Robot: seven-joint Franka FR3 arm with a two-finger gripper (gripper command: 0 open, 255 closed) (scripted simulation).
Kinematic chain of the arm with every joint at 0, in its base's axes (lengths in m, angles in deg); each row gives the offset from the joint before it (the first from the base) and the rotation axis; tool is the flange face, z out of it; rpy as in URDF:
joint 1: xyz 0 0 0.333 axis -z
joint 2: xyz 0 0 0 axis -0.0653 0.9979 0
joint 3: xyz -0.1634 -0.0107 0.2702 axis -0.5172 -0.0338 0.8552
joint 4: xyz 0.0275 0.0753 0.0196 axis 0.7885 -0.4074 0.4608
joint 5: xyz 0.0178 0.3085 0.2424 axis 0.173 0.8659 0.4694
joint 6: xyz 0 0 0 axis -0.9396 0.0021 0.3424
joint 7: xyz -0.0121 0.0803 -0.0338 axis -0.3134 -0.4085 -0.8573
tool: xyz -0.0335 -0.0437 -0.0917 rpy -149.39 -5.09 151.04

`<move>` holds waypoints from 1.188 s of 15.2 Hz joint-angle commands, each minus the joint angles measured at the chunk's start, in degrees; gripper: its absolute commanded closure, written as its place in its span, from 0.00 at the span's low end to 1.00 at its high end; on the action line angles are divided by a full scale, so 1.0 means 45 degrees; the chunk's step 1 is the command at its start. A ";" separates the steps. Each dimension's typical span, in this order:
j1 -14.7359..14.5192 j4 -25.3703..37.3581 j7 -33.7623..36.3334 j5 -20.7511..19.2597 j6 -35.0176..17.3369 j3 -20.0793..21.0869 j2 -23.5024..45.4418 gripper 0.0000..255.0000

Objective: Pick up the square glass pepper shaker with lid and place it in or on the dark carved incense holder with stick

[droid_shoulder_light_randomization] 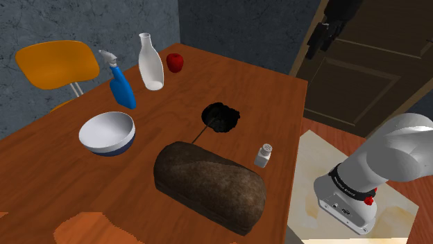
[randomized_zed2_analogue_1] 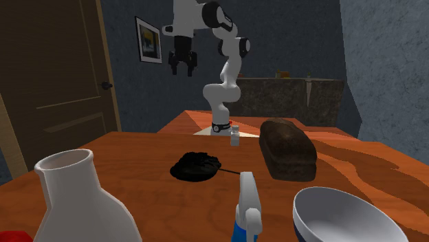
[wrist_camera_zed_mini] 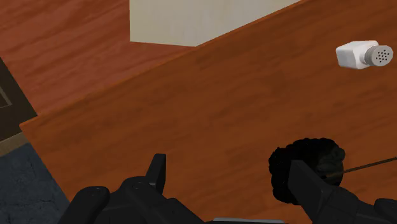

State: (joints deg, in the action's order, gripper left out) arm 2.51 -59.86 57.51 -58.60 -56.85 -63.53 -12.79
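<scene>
Second exterior view gives you the best read on the arm. The gripper hangs high above the table, pointing down, with its fingers spread and nothing between them. I judge that height sensible for a start, because it clears everything while you line up.

The pepper shaker stands upright near the table edge where the arm is mounted, just beside one end of the bread loaf. The incense holder lies further out toward mid-table, well apart from the shaker, with its thin stick jutting sideways.

The wrist view adds what the others cannot. You see bare table wood in the gap between the fingers. The shaker sits off beyond one finger, and that fingertip partly covers the holder. So you are not over the shaker, and I expect a sideways shift is needed before any descent. The same view shows the holes in the shaker's lid.

The shoulder view gives you the layout from above. Open table runs between shaker and holder, so the carry looks unobstructed. The loaf crowds the shaker on one side, so watch that finger. The bowl, white bottle, spray bottle and apple all sit on the far side of the table, away from that route.
</scene>
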 commanded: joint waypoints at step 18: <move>-0.2202 -0.4355 0.3715 0.3117 -0.3184 0.3868 -0.0569 0.00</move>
State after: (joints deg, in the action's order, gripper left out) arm -6.49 -78.66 72.86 -45.79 -70.24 -47.55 -15.54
